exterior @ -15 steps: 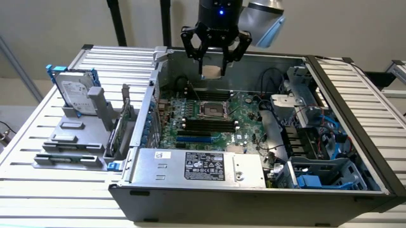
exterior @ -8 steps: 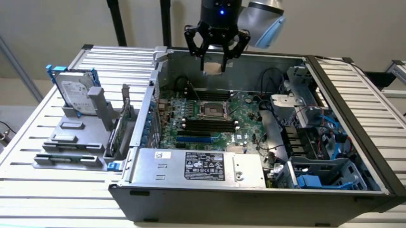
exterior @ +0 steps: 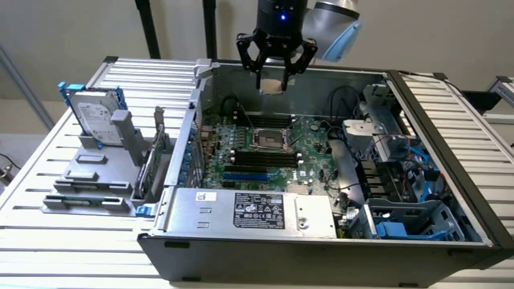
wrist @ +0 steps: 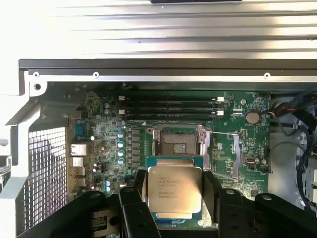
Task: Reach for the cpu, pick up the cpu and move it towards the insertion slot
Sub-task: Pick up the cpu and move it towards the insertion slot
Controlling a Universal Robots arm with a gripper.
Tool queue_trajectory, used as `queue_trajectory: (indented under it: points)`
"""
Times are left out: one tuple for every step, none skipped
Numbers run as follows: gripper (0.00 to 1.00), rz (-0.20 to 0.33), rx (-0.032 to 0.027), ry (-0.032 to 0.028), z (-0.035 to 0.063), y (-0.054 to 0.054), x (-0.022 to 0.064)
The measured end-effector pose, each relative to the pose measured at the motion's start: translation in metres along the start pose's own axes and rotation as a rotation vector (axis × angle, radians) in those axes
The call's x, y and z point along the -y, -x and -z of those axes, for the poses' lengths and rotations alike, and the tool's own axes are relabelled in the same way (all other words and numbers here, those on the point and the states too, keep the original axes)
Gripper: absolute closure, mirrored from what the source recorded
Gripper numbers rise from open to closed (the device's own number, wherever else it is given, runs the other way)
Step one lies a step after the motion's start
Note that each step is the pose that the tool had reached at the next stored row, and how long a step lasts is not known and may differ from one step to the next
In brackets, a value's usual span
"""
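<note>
Above the insertion slot (wrist: 176, 141) hangs the gripper (wrist: 174, 194), clamped on the cpu (wrist: 174, 191) (label visible)

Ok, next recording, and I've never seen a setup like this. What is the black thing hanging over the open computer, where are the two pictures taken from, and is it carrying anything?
The black thing is the claw at the end of a robot arm. The exterior view comes from a camera off the arm, looking down at an open computer case lying on a slatted table. The wrist view comes from a camera on the arm's wrist, looking past the claw at the green motherboard.

The claw is shut on the cpu, a small flat square chip with a silvery top; in the exterior view it shows as a pale square between the fingers, held up in the air above the case. Below, on the board, sits the insertion slot, a metal frame around a dark centre, with nothing in it yet.

At the exterior view's left, a grey stand holds a hard drive upright.
</note>
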State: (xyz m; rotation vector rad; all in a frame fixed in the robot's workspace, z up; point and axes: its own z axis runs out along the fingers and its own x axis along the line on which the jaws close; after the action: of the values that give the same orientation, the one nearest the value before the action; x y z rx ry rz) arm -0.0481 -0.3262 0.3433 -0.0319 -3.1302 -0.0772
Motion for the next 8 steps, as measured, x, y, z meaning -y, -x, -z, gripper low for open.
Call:
queue_trajectory:
  points:
    - [0.45, 0.000, -0.0001, -0.0001, 0.0000, 0.0017, -0.0009]
    - [0.45, 0.000, 0.0000, 0.0000, -0.0001, 0.0033, -0.0018]
    - [0.45, 0.000, -0.0001, -0.0001, -0.0001, 0.0047, -0.0024]
    - [0.45, 0.000, 0.0000, 0.0000, -0.0001, 0.0057, -0.0026]
    - [0.45, 0.000, -0.0001, -0.0001, -0.0001, 0.0062, -0.0026]
    - [0.45, 0.000, -0.0001, -0.0001, -0.0001, 0.0063, -0.0026]
    - [0.45, 0.000, -0.0001, -0.0001, -0.0001, 0.0063, -0.0026]
    - [0.45, 0.000, -0.0002, -0.0001, -0.0001, 0.0064, -0.0027]
